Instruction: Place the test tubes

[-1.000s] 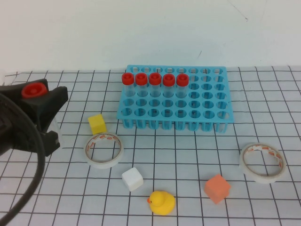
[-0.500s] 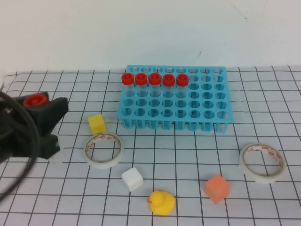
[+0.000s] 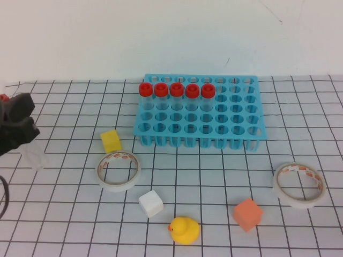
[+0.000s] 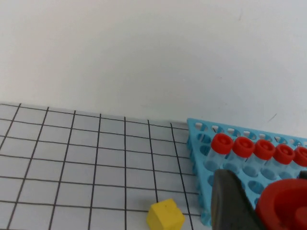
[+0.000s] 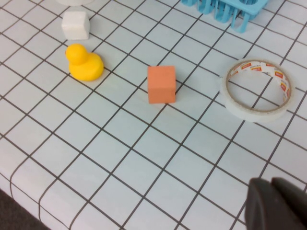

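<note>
Left gripper [image 3: 22, 119] at the far left edge of the high view, fingers [image 4: 231, 203] about half closed around a test tube [image 3: 34, 154] with a red cap [image 4: 284, 205]; clear body of it slanting down out of the grip, cap up at the edge of view. Well apart from the blue rack [image 3: 242, 122] at the back middle of the gridded surface [image 3: 214, 171]. Five capped tubes [image 3: 176, 90] upright side by side in the rack's left half, toward its back. Between gripper and rack, a yellow cube [image 3: 110, 140], with a tape roll [image 3: 119, 187] just in front of it. Nearer the camera, a white cube [image 3: 150, 203], a rubber duck [image 3: 185, 230] and an orange cube [image 3: 247, 214]; second tape roll [image 3: 300, 202] on the right. Right gripper [image 5: 274, 203] seen only from its own wrist camera, fingers pressed together on nothing, above the surface near that second roll and the orange cube
</note>
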You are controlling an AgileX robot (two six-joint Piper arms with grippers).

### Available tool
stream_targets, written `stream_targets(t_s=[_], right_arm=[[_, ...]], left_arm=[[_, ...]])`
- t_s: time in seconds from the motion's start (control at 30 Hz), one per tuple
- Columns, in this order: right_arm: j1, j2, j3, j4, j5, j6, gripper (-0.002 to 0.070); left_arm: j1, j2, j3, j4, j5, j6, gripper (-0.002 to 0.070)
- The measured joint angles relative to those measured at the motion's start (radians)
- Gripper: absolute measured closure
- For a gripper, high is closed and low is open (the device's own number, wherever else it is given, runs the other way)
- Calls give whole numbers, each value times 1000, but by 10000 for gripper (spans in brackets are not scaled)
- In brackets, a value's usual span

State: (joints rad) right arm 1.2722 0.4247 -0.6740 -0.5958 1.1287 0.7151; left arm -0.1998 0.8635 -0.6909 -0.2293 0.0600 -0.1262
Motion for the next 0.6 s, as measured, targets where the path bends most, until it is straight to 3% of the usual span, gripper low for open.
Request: stream_targets(t_s=[0.3, 0.4, 0.6], right_arm=[[0, 0, 0, 0, 0, 0, 678], [0, 0, 0, 0, 0, 0, 678], [0, 0, 0, 0, 0, 0, 678]], left_arm=[[-81, 47, 0, 15, 6, 4, 435], [-127, 64, 0, 41, -68, 8, 435], [-270, 194, 0, 246, -322, -7, 435]])
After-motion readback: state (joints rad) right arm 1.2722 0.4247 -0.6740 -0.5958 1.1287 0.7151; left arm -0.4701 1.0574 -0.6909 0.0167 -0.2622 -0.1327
